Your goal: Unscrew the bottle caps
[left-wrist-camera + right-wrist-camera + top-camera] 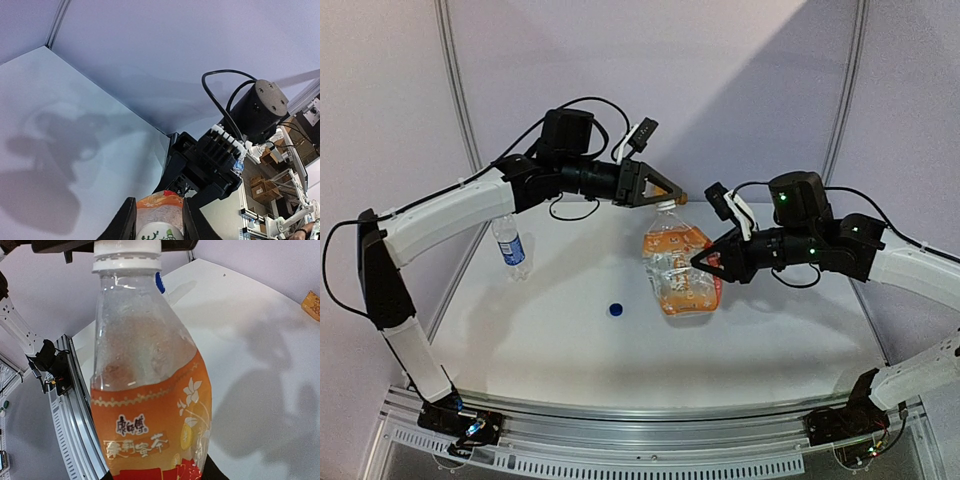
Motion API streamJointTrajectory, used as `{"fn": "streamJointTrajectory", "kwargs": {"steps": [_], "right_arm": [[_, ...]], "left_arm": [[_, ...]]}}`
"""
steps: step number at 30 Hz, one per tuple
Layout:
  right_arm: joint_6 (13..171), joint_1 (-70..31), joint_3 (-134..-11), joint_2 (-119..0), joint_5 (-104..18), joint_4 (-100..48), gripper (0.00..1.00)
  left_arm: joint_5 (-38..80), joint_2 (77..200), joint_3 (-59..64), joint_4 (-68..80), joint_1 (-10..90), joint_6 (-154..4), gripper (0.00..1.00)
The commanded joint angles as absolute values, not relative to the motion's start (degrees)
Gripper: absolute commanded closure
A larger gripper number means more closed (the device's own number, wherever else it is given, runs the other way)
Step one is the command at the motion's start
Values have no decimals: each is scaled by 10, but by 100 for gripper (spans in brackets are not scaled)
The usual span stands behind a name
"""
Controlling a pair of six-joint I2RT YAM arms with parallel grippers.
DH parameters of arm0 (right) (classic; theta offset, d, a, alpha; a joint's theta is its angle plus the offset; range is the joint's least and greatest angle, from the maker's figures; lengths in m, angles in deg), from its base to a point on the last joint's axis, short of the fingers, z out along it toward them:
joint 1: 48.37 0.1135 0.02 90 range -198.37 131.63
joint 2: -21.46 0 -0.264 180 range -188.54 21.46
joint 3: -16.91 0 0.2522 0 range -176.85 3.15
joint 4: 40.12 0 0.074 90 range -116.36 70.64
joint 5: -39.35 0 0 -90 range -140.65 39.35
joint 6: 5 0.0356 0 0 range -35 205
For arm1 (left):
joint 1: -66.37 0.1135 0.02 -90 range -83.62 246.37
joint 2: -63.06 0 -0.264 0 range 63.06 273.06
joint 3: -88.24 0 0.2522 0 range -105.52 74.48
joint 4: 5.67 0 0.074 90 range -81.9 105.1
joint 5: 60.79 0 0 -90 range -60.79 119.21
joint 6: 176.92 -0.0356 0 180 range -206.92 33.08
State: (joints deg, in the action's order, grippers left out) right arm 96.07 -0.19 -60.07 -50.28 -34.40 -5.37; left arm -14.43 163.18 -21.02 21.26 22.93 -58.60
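Nearest me, dark blue cap (616,309) lies loose on table (770,340). R gripper (702,262) is clamped on the body of orange tea bottle (150,405). L gripper (670,197) is shut tight round its white cap (127,252). Risk: if R grip slips, bottle turns w/ cap, or soft walls crush. Water bottle (509,243) stands far left, well apart.

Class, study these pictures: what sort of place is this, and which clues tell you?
Probably a robotics lab or workshop: two white-and-black robot arms bolted to a slotted aluminium rail, a white table walled by plain pale panels, and brown cardboard boxes stored beyond.
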Motion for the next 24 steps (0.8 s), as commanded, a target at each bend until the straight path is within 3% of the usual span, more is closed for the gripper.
{"fn": "streamJointTrajectory", "kwargs": {"steps": [1,12,20,24], "right_arm": [[965,-4,-634,-515,-379,-71,100],[991,-3,-761,-607,-631,49,100],[993,-2,-770,-617,-627,45,100],[999,-2,-756,-611,-610,40,100]], "left_arm": [[-114,1656,-218,250,224,-585,99],[137,1779,-413,499,184,-414,98],[136,1833,-500,542,173,-379,99],[106,1829,-491,506,173,-388,89]]}}
